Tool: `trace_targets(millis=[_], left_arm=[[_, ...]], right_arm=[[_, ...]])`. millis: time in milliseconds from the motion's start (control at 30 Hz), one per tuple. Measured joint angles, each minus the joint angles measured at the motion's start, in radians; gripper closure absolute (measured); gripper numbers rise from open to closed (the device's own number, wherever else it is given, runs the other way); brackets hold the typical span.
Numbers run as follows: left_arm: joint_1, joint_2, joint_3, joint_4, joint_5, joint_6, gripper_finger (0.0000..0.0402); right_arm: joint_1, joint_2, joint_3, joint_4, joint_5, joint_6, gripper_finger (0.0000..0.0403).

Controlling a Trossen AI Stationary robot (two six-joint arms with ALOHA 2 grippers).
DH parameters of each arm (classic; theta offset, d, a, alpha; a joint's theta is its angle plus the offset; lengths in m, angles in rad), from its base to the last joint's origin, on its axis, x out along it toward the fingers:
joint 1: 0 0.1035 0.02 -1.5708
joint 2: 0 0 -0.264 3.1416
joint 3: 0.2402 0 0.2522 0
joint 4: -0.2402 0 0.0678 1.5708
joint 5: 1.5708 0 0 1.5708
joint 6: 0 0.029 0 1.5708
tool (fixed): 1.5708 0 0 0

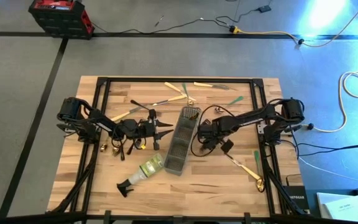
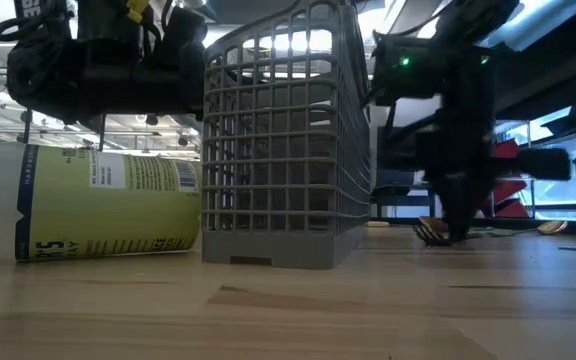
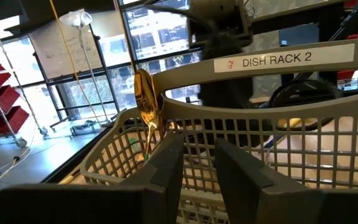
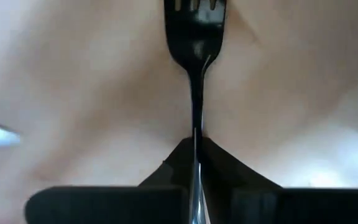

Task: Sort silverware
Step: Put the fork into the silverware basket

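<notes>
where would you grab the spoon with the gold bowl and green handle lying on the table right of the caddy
Grip the spoon mid-handle, on the slim green part, coming straight down with the fingers across its width. It lies flat and diagonal with bare wood on both sides; the wide gold bowl toward the caddy offers a poorer hold.

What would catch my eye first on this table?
Probably the grey mesh caddy at mid-table, flanked by two dark arms. A gold spoon leans at its rim; the right end effector, beside the caddy, is shut on a dark fork.

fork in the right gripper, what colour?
Dark, near black: the fork pinched in the right gripper. Shows best in the right wrist view.
</notes>
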Motion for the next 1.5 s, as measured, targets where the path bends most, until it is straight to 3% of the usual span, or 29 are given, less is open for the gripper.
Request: trace_targets(millis=[133, 400, 533, 700, 933, 1067, 1267, 1500], left_arm=[[-0.001, 0.0, 0.0, 0.001, 0.0, 0.0, 0.0324], [-0.001, 0.0, 0.0, 0.002, 0.0, -0.006, 0.0324], [-0.002, 0.0, 0.0, 0.013, 0.001, -0.007, 0.0324], [-0.034, 0.001, 0.0, 0.067, 0.052, 0.061, 0.0324], [-0.091, -0.003, 0.007, 0.181, 0.067, 0.208, 0.0323], [-0.101, -0.008, 0.027, 0.171, 0.061, 0.227, 0.0322], [-0.101, -0.008, 0.034, 0.171, 0.06, 0.227, 0.0322], [-0.101, -0.009, 0.034, 0.169, 0.008, 0.227, 0.0322]], right_arm=[[0.055, -0.089, -0.001, -0.045, -0.067, 0.126, 0.0401], [0.212, -0.307, 0.0, -0.043, -0.055, 0.453, 0.0402], [0.293, -0.413, 0.0, 0.074, -0.004, 0.572, 0.0402], [0.353, -0.469, 0.0, 0.317, 0.109, 0.601, 0.0402], [0.356, -0.452, 0.001, 0.633, 0.134, 0.636, 0.0403], [0.356, -0.458, 0.002, 0.697, 0.171, 0.719, 0.0403], [0.312, -0.453, 0.003, 0.946, 0.235, 0.783, 0.0403], [0.228, -0.452, 0.003, 1.007, 0.316, 0.859, 0.0403]])
